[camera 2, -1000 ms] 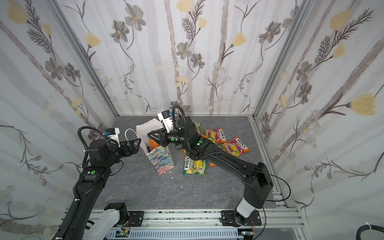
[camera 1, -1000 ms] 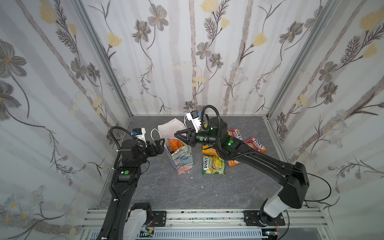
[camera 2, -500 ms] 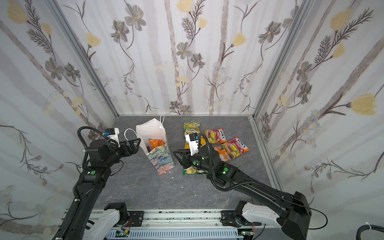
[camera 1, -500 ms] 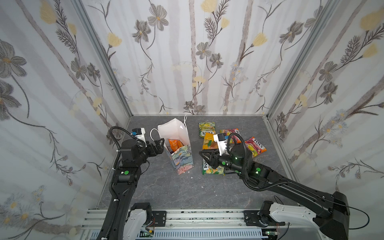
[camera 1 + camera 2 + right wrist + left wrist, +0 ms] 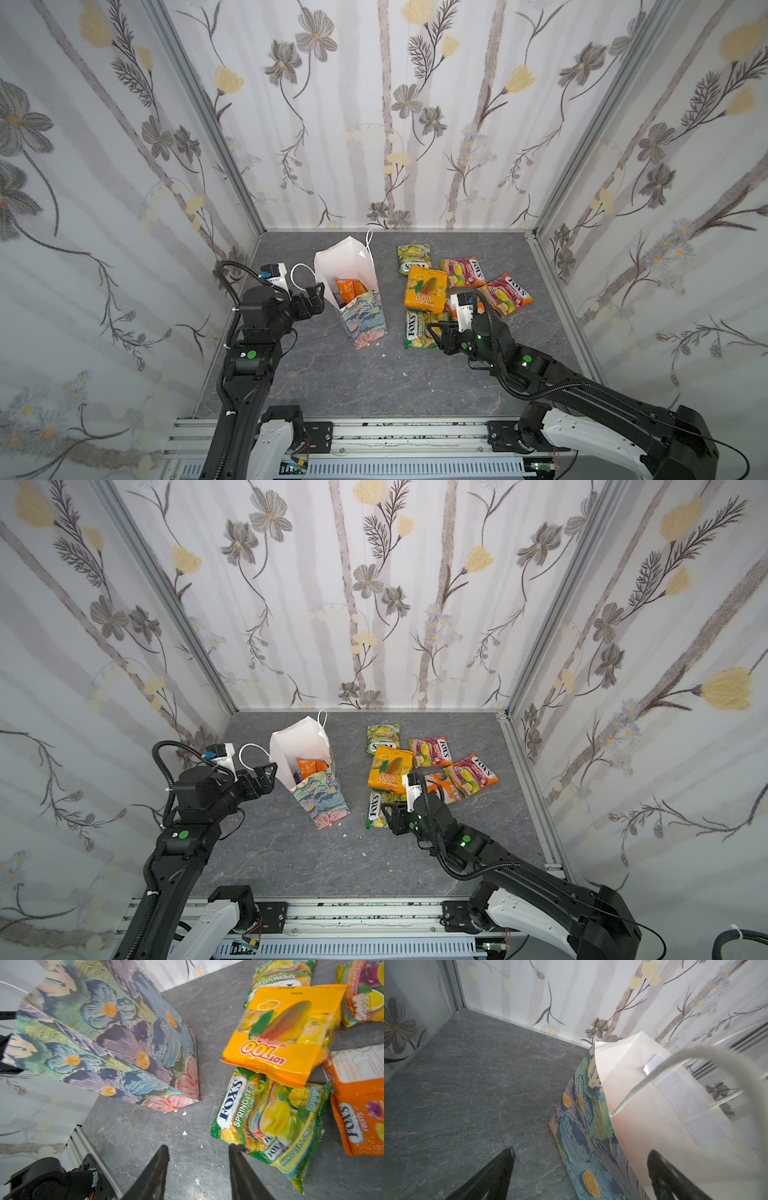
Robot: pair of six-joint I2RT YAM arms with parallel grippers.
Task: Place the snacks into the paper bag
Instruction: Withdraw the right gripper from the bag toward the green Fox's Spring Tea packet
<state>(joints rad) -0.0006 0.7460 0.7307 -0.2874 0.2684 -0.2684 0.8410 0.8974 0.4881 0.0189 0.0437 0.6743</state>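
With the right gripper [image 5: 198, 1147] spread empty and the left gripper [image 5: 312, 294] spread at the bag [image 5: 362, 322] rim, the green packet [image 5: 268, 1118] lay on the floor [image 5: 332, 374] near the bag, likely light, slick and crinkly, best pinched at its sealed edge.

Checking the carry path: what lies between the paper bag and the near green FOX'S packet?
Bare tabletop with tiny white specks, clearest in the right wrist view.

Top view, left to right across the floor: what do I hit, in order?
In order: left gripper → paper bag → orange LOT 100 mango pack → rightmost red FOX'S packet.
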